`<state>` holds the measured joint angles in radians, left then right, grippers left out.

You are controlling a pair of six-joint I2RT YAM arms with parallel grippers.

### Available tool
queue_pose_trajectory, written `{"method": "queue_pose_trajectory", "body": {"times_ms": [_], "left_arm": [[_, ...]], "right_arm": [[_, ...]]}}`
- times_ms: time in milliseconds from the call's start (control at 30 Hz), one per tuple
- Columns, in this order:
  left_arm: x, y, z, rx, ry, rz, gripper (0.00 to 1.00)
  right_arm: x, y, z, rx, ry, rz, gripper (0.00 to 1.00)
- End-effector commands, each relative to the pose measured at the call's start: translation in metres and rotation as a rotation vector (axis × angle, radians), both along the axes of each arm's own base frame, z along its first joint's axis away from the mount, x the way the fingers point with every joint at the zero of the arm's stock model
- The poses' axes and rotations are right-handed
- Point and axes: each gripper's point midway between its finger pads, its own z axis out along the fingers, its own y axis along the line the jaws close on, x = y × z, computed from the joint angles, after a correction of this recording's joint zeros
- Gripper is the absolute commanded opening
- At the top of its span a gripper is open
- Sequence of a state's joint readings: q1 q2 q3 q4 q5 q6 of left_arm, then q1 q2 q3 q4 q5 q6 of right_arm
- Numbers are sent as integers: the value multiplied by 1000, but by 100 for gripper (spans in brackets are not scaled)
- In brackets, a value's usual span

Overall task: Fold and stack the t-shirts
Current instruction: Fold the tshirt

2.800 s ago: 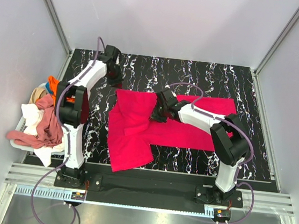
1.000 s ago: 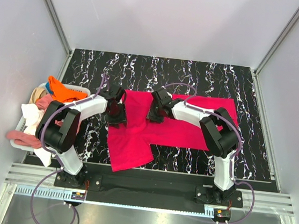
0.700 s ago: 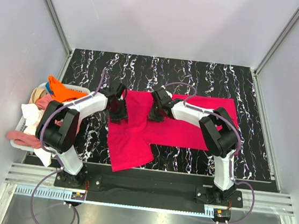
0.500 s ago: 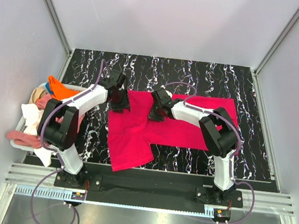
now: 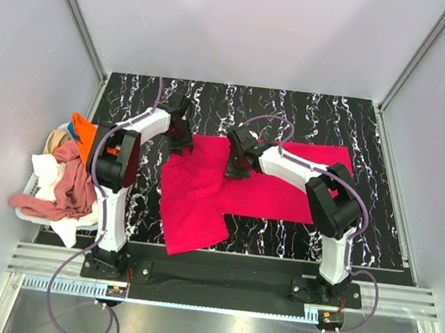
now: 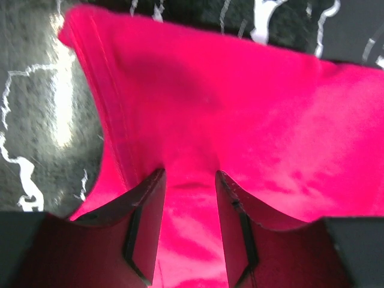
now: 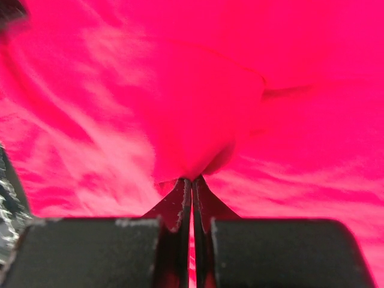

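Observation:
A bright pinkish-red t-shirt [image 5: 265, 183] lies spread on the black marbled table [image 5: 309, 116], one part folded toward the near left [image 5: 192, 223]. My left gripper [image 5: 182, 136] is at the shirt's far left corner. In the left wrist view it [image 6: 189, 180] is open, its fingers [image 6: 147, 207] resting apart on the red cloth [image 6: 240, 102] near the hemmed edge. My right gripper [image 5: 232, 168] is over the shirt's middle. In the right wrist view it [image 7: 192, 179] is shut on a raised pinch of the red cloth [image 7: 204, 114].
A white basket [image 5: 28, 210] stands off the table's left edge with a heap of shirts: orange [image 5: 80, 129], dusty pink [image 5: 71, 185], white [image 5: 45, 170], beige [image 5: 55, 141]. Grey walls enclose the table on three sides.
My left gripper has moved along the shirt's left edge away from the bases to its far left corner. My right gripper keeps its pinch and has barely shifted.

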<state>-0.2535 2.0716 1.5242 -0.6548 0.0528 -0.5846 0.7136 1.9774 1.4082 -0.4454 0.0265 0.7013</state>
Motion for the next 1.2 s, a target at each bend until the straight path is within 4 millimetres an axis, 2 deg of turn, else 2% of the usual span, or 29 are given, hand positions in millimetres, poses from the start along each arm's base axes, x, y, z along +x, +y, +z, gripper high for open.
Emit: {"method": "queue_pose_trajectory", "body": {"times_ms": [0, 167, 400, 467, 500, 567, 667, 733, 833, 867, 933, 967, 1000, 1067, 1100, 1167], "left_arm": [[0, 14, -17, 68, 37, -8, 44], [2, 23, -27, 107, 50, -7, 45], [5, 21, -31, 97, 57, -9, 46], [6, 21, -30, 96, 54, -14, 46], [6, 22, -30, 96, 53, -14, 47], [6, 21, -27, 98, 52, -21, 48], [10, 20, -12, 87, 29, -27, 48], [19, 18, 10, 79, -19, -32, 50], [33, 7, 35, 31, -81, -64, 52], [37, 6, 38, 22, -91, -70, 52], [44, 5, 35, 27, -91, -76, 52], [44, 5, 24, 31, -67, -79, 52], [47, 6, 23, 27, -61, -73, 52], [47, 5, 7, 22, -25, -69, 52], [49, 4, 5, 11, -21, -65, 52], [51, 3, -3, 10, -8, -62, 52]], "right_arm": [[-9, -12, 26, -57, -23, 50, 0], [-14, -33, 29, -155, -34, 78, 0], [-14, -46, 37, -219, -61, 113, 0], [-11, -49, 38, -238, -72, 106, 7], [-11, -52, 37, -253, -72, 104, 25], [-10, -51, 41, -249, -73, 91, 39], [-10, -50, 49, -226, -78, 84, 40], [-8, -51, 54, -200, -75, 74, 38], [10, -71, 58, -174, -61, 18, 36], [25, -90, 58, -164, -58, -33, 36], [38, -109, 57, -141, -44, -79, 34], [46, -118, 56, -138, -47, -101, 34], [58, -143, 55, -144, -40, -157, 34], [71, -166, 51, -147, -31, -208, 33], [81, -188, 50, -151, -27, -257, 33], [91, -214, 39, -165, -1, -319, 32]]}}
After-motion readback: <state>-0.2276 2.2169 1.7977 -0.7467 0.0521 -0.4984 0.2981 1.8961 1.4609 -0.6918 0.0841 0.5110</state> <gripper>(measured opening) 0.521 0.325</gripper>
